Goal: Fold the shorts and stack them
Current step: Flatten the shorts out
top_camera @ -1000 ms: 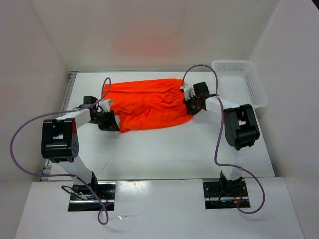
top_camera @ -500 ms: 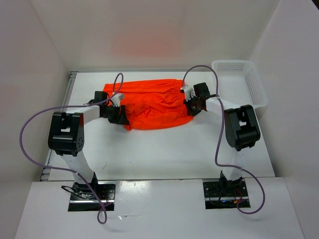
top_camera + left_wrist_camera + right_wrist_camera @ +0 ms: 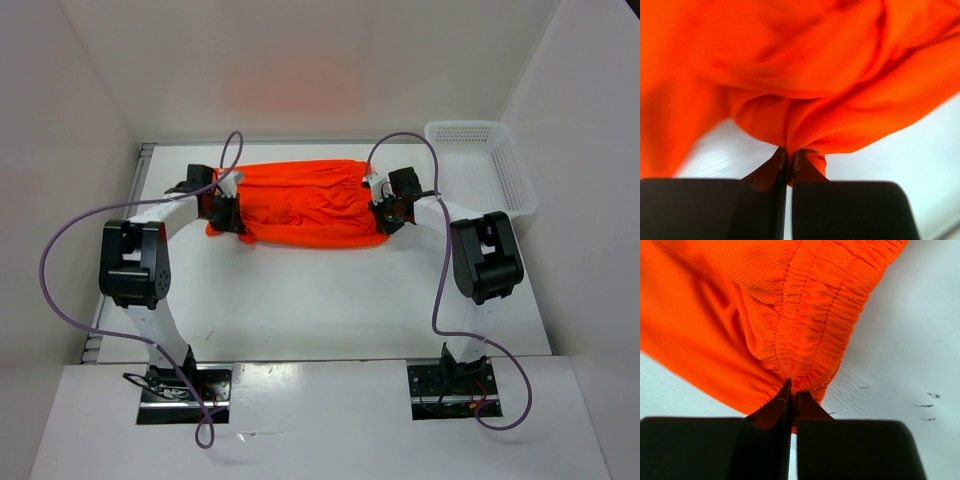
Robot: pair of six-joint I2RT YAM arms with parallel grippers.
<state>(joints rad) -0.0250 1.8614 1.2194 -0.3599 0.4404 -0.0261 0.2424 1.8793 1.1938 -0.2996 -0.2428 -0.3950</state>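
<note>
The shorts [image 3: 305, 203] lie spread across the far half of the desk [image 3: 330, 300], toward 12 o'clock in the top view. Their long axis runs 9-to-3, and the cloth is rumpled w/ creases through the middle.

The left end effector [image 3: 222, 210] sits at the shorts' 9 o'clock edge. The left wrist cam shows its fingers [image 3: 770, 172] pressed together on a pinch of orange fabric, which fans up and out from the tips, w/ bare white desk below the cloth.

The right end effector [image 3: 385, 212] is at the 3 o'clock edge, approx. level w/ the left one. In the right wrist cam its tips are likewise closed on cloth, pinching the gathered waistband [image 3: 825, 320] (ribbed elastic, clearly puckered) where it bunches to a point.

Whether the grasped edges are lifted off the desk or resting on it is hard to tell from above.

A white perforated basket [image 3: 500, 165] stands at 2 o'clock, near the right arm and apart from the shorts. A few small dark scuffs [image 3: 927, 405] mark the desk near the waistband.
</note>
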